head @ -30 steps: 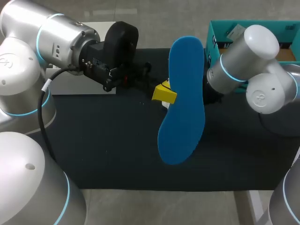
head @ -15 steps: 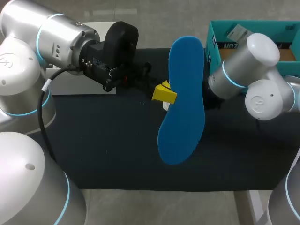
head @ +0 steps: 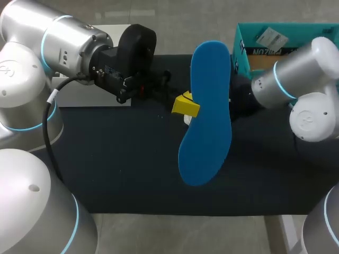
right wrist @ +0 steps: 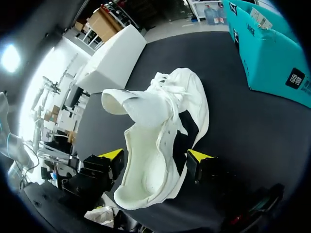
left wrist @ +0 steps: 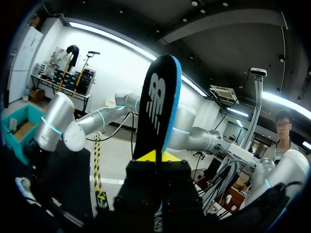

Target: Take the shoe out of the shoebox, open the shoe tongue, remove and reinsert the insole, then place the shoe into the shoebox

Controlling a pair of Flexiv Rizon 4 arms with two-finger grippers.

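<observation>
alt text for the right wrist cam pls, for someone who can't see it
A white shoe sits on a dark mat with its tongue folded open, its heel end between the open yellow-tipped fingers of the end effector. A teal shoebox stands to one side of the shoe, and a white box lies beyond it.

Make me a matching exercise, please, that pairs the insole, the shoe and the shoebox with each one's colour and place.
Things:
1. insole
2. shoe
3. shoebox

Descriptions:
A. teal, open, at the table's far right corner
B. blue, held upright in the left gripper
C. white, lying on the dark mat, tongue lifted

Pairs: 1-B, 2-C, 3-A
</observation>
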